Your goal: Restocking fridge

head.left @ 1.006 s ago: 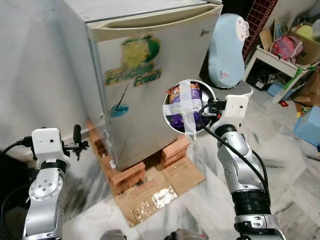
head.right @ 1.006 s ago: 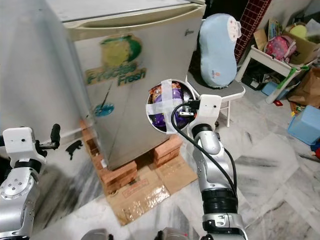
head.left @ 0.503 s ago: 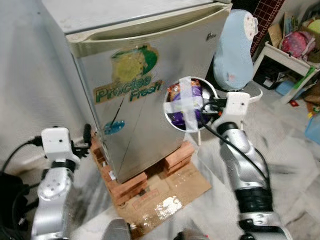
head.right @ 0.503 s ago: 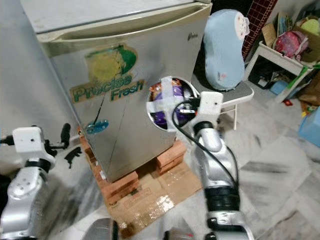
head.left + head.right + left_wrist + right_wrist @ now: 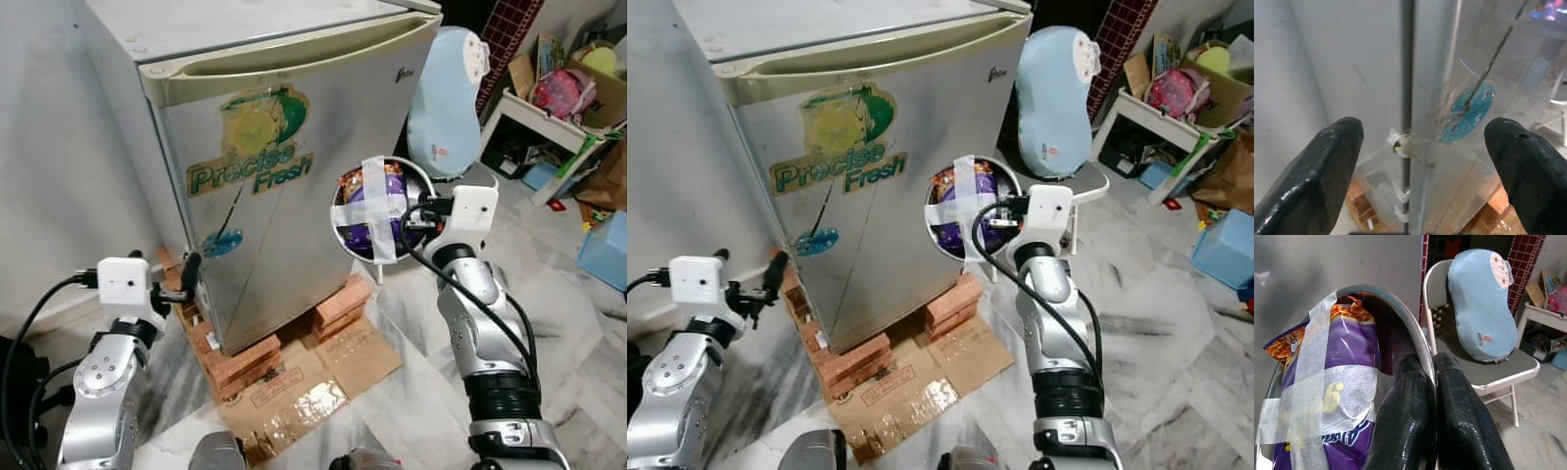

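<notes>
Presently: fridge [image 5: 284, 166], door closed, propped on bricks [image 5: 245, 343]; pulling hard could rock it off them. Steel bowl [image 5: 382, 208], snack packets taped inside, held on edge before the door; right gripper [image 5: 1431, 382] pinches only its rim, so it may slip. Left gripper [image 5: 1420, 161], jaws wide, empty, straddles the door's edge.

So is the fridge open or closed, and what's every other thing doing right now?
Fridge: door closed.
Metal bowl: tipped on its side, taped across, snack packets inside.
Right gripper: shut on the metal bowl's rim.
Left gripper: open, facing the fridge door's edge, holding nothing.
Blue cushion: standing upright on the folding chair.
</notes>
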`<state>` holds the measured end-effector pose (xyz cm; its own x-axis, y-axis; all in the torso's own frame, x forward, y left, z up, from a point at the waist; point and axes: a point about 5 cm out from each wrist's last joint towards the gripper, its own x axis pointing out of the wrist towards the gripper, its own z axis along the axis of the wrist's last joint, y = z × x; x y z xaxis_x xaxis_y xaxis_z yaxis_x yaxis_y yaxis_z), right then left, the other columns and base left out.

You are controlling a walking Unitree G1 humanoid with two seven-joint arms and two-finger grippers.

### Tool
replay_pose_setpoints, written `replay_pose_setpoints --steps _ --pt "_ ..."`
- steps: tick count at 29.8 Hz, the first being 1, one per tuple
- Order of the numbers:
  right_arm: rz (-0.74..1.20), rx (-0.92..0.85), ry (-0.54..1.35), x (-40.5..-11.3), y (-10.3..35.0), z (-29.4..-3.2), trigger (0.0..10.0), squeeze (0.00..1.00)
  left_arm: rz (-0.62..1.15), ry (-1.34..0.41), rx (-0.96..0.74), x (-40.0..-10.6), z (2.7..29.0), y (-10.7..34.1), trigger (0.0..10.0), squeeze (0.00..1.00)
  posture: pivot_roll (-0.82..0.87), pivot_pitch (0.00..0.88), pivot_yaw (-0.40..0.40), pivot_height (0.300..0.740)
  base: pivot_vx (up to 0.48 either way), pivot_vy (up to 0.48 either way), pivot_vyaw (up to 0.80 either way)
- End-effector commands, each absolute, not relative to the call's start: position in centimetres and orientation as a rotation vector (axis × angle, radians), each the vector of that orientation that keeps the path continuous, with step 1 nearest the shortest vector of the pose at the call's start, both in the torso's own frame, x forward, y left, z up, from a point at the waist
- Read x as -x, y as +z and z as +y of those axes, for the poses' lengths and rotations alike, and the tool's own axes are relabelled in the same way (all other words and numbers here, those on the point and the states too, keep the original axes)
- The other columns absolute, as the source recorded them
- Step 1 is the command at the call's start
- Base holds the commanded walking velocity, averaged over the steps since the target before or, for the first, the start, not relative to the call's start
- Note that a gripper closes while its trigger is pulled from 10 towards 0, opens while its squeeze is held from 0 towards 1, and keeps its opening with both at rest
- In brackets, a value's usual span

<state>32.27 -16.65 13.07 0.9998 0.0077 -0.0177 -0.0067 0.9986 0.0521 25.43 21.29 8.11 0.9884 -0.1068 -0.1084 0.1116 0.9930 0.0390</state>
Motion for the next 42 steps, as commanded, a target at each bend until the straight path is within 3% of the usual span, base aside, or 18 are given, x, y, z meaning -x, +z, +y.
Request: replay_pose_setpoints --steps 1,11,16,18,28,30,42 --pt "-0.012 -0.044 0.008 -32.2 13.9 -16.9 10.0 0.0 0.103 -0.153 -0.049 -26.0 21.1 8.2 10.0 0.0 0.02 0.089 -0.092 0.74 0.0 0.0 0.0" --pt "-0.008 -0.037 0.005 -32.3 13.9 -17.2 10.0 0.0 0.112 -0.172 -0.077 -29.1 21.1 7.9 10.0 0.0 0.02 0.09 -0.112 0.74 0.0 0.0 0.0" --pt "-0.021 -0.026 0.031 -32.4 14.3 -16.7 10.0 0.0 0.095 -0.257 -0.056 -31.2 19.6 8.6 10.0 0.0 0.0 0.083 -0.109 0.74 0.0 0.0 0.0" --pt "-0.021 -0.021 0.024 -32.4 14.3 -17.1 10.0 0.0 0.125 -0.39 -0.021 -31.0 17.9 8.2 10.0 0.0 0.0 0.08 -0.107 0.74 0.0 0.0 0.0" --pt "-0.036 -0.016 -0.076 -32.5 14.4 -19.0 10.0 0.0 0.198 -0.691 0.004 -29.4 13.9 6.9 10.0 0.0 0.0 0.065 -0.089 0.74 0.0 0.0 0.0" --pt "-0.014 0.019 -0.135 -32.1 13.9 -19.3 10.0 0.0 0.202 -0.807 -0.034 -28.3 12.1 7.1 10.0 0.0 0.0 0.063 -0.081 0.74 0.0 0.0 0.0" --pt "0.113 0.126 -0.35 -30.9 12.1 -21.7 10.0 0.0 0.104 -0.807 -0.007 -28.3 10.6 9.5 10.0 0.0 0.01 0.092 -0.067 0.74 0.0 -0.075 -0.71"
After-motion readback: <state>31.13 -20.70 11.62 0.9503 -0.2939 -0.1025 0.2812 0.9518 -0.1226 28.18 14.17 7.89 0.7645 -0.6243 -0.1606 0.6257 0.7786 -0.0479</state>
